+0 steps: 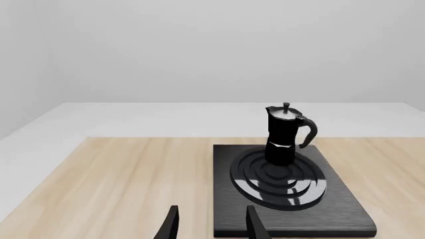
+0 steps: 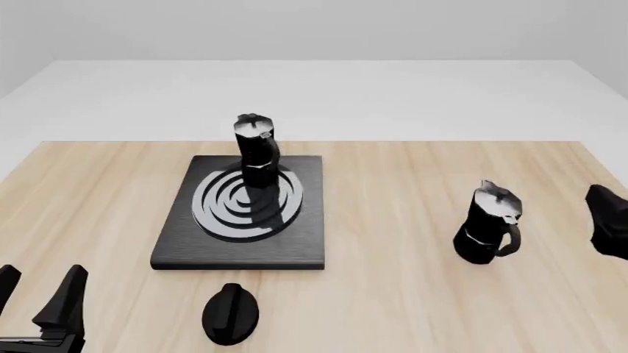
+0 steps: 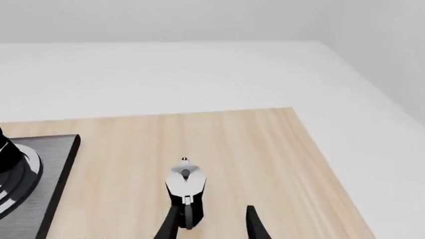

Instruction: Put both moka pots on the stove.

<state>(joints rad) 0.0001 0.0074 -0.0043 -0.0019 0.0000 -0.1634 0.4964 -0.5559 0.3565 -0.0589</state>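
Left gripper [image 2: 40, 294] fingers apart, empty, lower left; right gripper [image 3: 212, 224] apart, empty. One moka pot [image 2: 257, 151] upright on stove [image 2: 240, 250], other moka pot [image 2: 487, 224] on table [image 2: 393, 294] right.

The light wooden table [image 2: 412, 309] holds two small black faceted moka pots with silver lids, one left of centre and one right [image 2: 487, 224], one flat black square stove [image 2: 187, 246], and one black round knob [image 2: 231, 314].

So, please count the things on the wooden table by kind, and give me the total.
Moka pots: 2, one standing on the burner and one on the bare table
Stove: 1
Black round knob: 1
Total: 4
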